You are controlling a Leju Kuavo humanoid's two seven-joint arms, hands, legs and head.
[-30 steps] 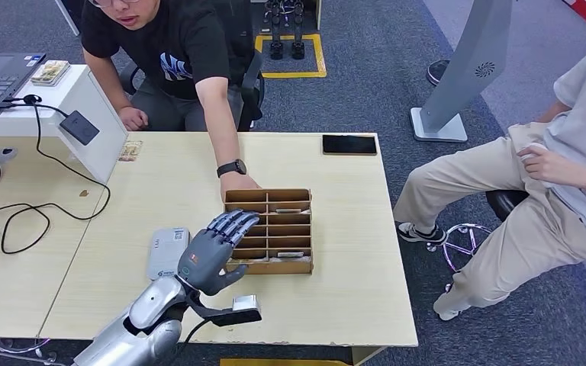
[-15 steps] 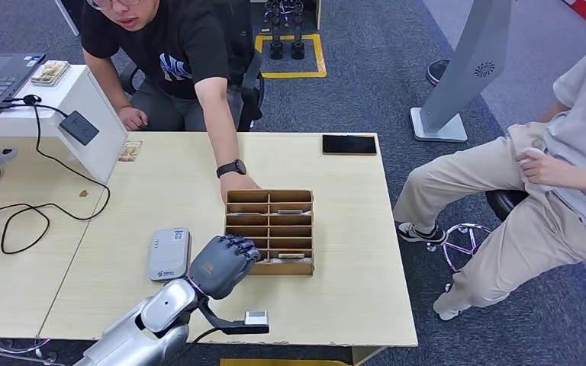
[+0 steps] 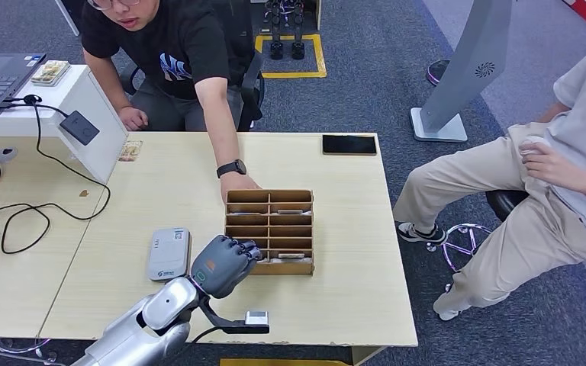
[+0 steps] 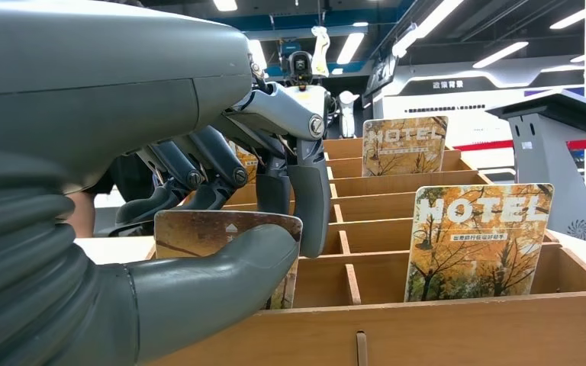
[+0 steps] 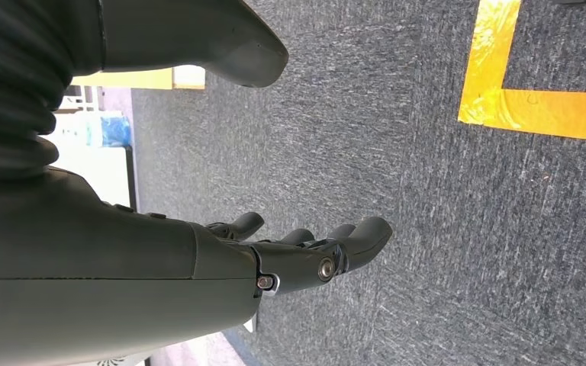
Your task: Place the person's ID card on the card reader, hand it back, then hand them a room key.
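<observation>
Left hand (image 3: 223, 263) at the near-left corner of the compartmented wooden card rack (image 3: 301, 268), fingers curled over the rack's front wall. In the left wrist view the thick thumb and dark fingers (image 4: 310, 200) pinch an orange-brown card with a leaf print (image 4: 225, 233) — a room key card, held upright in the front-left compartment. A matching card printed "HOTEL" (image 4: 474, 242) stands upright in the front-right compartment; another (image 4: 403, 145) stands a few rows back.

Rack sits near the middle of the light wooden table (image 3: 168, 183). Grey rectangular card reader (image 3: 168, 253) lies flat just left of the hand, apart from the rack. A person's hand (image 3: 237, 183), watch on the wrist, rests at the rack's far-left corner.

Right hand (image 5: 305, 248) hangs over grey carpet (image 5: 397, 137) — fingers loosely apart, holding nothing.
</observation>
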